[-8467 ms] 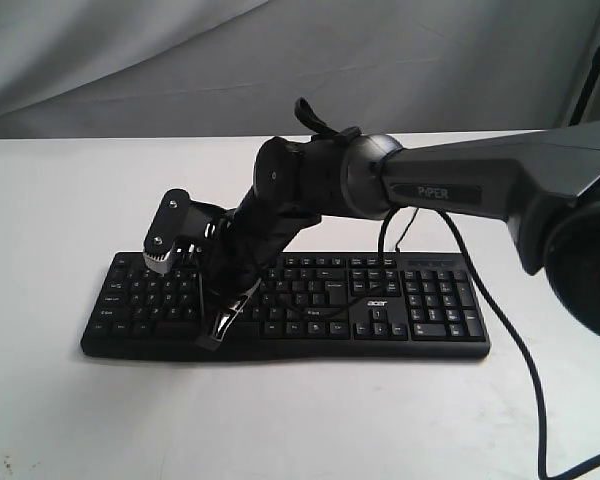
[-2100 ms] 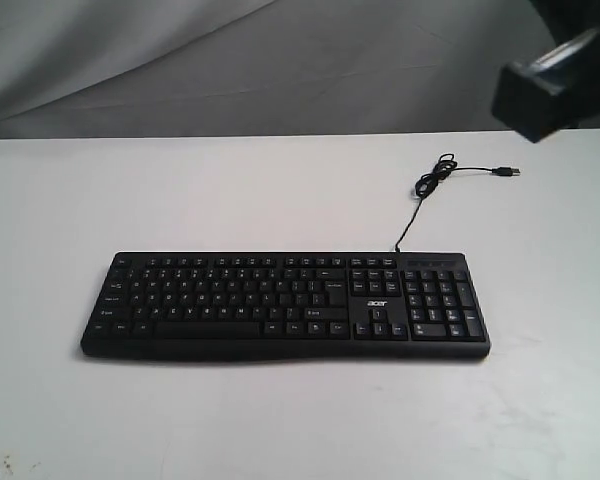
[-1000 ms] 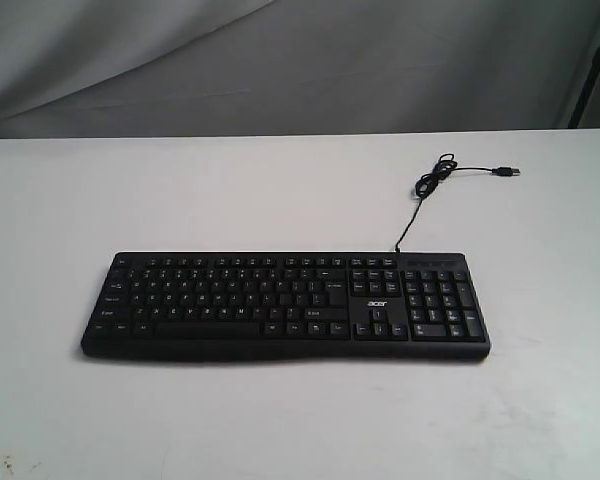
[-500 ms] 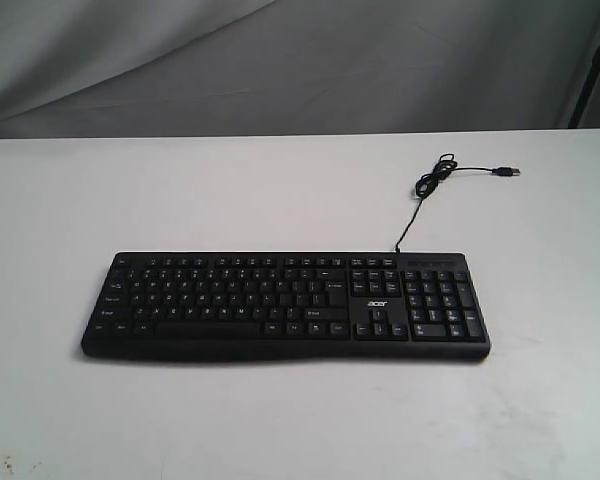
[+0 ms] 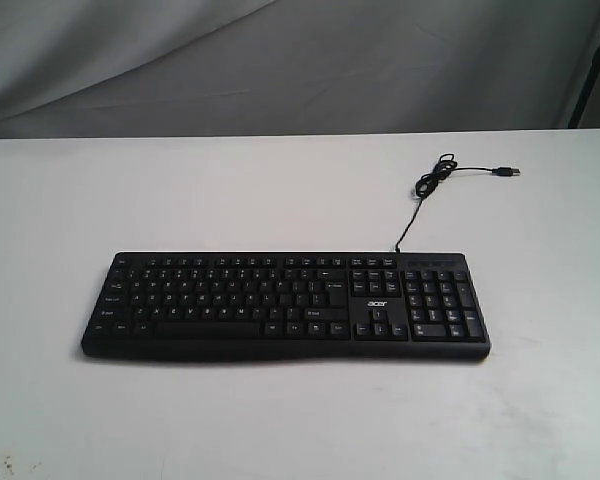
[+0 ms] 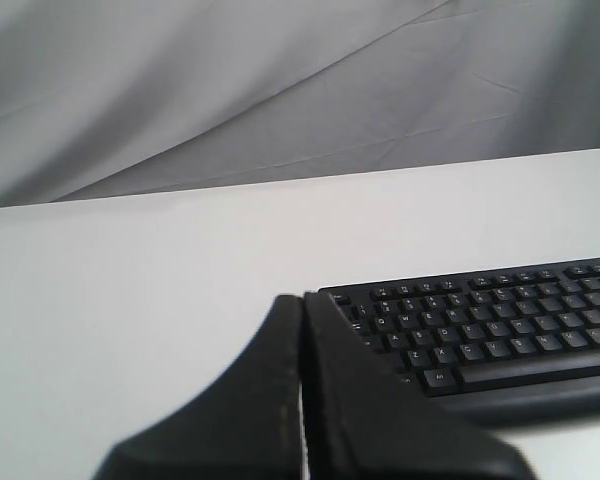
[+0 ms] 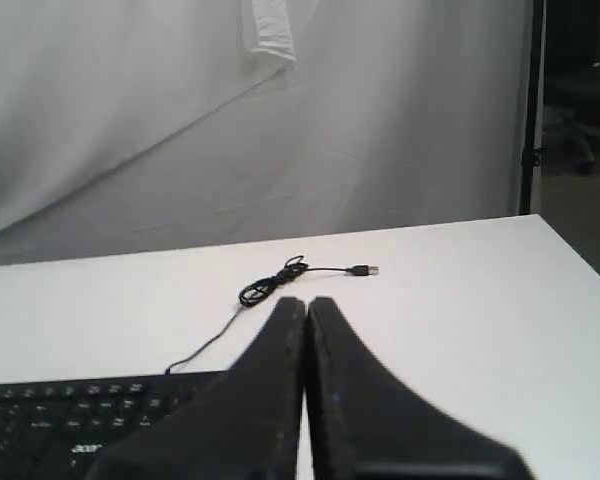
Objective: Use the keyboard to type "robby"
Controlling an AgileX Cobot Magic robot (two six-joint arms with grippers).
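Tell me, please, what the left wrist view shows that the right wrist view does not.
Only the left wrist view shows the left gripper, shut, and the space bar and letter keys of the keyboard. Only the right wrist view shows the right gripper, shut, and the USB cable coiled on the table, its plug lying free. Both show the keyboard, the white table and the grey backdrop.
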